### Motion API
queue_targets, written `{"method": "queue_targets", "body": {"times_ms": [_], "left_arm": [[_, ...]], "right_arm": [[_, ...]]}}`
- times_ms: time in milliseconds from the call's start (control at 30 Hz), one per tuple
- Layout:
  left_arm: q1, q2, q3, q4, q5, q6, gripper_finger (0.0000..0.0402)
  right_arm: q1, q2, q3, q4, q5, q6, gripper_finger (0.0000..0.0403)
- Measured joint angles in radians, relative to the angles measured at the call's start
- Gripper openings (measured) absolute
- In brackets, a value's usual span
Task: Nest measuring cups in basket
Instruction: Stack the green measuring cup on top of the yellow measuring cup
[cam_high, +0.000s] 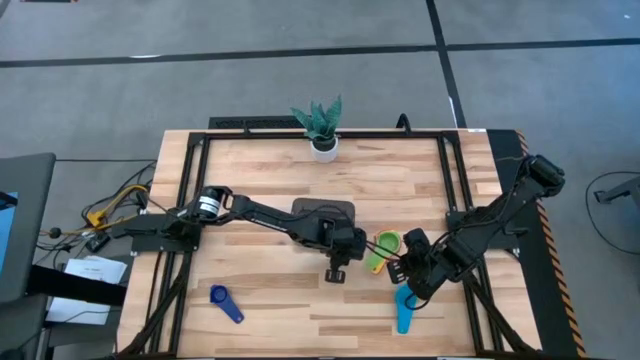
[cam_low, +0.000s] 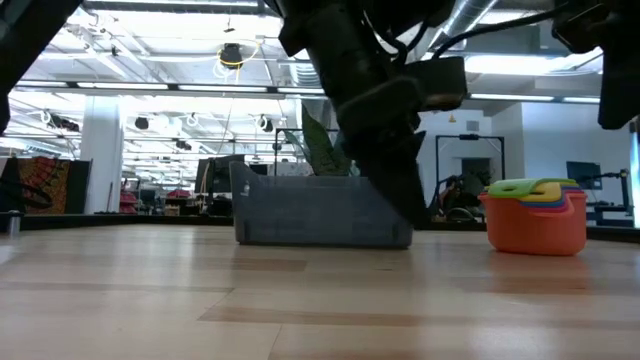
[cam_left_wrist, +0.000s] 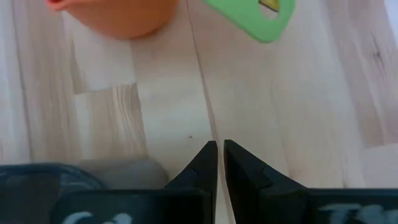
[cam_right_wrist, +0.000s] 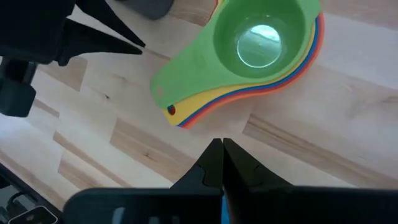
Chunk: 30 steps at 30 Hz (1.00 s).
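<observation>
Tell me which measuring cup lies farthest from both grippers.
The dark blue cup, alone near the table's front left. The light blue cup and the nested stack sit right by the right gripper.

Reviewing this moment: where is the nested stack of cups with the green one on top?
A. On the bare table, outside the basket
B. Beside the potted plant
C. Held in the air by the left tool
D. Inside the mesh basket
A: the stack of cups rests on the wood, clear of the basket, with the green cup on top.
</observation>
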Motion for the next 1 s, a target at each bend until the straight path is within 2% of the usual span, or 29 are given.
{"method": "queue_targets", "body": {"times_ms": [367, 600, 1000], "left_arm": [[0.005, 0.0, 0.0, 0.164, 0.054, 0.052, 0.0016], [0.007, 0.0, 0.0, 0.206, 0.06, 0.073, 0.0016], [0.003, 0.0, -0.001, 0.246, 0.112, 0.093, 0.0016]], "right_arm": [[-0.006, 0.0, 0.0, 0.016, -0.009, -0.015, 0.0018], [-0.005, 0.003, 0.0, 0.047, -0.065, -0.023, 0.0014], [-0.057, 0.123, 0.0, 0.079, -0.141, -0.058, 0.0015]]}}
